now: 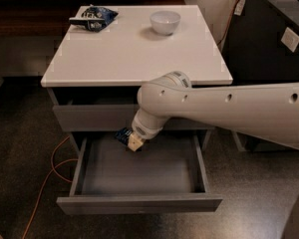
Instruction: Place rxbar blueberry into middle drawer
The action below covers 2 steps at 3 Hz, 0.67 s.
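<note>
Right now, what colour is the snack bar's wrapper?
Dark blue, camera view; hand holds bar over the open drawer.

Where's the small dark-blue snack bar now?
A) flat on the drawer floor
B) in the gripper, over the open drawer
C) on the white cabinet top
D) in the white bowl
B: the gripper, jaws shut on the small dark navy-blue snack bar, hangs over the rear of the open grey middle drawer.

Smooth plastic pincer [135, 143] pinches the glossy-wrapped rxbar blueberry [123, 134]; matt grey middle drawer [139, 203] just beneath it, satin-white counter [134, 59] above.
</note>
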Tool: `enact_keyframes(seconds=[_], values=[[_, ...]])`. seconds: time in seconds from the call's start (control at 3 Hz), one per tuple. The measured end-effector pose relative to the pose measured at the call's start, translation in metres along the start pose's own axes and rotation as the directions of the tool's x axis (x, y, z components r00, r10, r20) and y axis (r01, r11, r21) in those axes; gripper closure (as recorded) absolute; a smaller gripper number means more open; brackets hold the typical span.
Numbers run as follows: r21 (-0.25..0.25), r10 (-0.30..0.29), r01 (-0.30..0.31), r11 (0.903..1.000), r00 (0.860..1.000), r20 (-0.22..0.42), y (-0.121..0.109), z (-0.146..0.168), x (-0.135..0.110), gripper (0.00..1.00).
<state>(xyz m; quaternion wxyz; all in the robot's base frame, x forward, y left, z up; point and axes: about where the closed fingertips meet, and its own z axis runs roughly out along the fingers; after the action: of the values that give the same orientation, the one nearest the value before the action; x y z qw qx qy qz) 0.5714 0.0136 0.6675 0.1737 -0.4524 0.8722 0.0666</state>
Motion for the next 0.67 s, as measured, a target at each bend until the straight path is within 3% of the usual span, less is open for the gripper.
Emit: enact_keyframes(seconds=[0.67], values=[[-0.008, 0.049, -0.048, 0.9988, 0.998, 0.036, -0.014, 0.046, 0.022, 1.00]])
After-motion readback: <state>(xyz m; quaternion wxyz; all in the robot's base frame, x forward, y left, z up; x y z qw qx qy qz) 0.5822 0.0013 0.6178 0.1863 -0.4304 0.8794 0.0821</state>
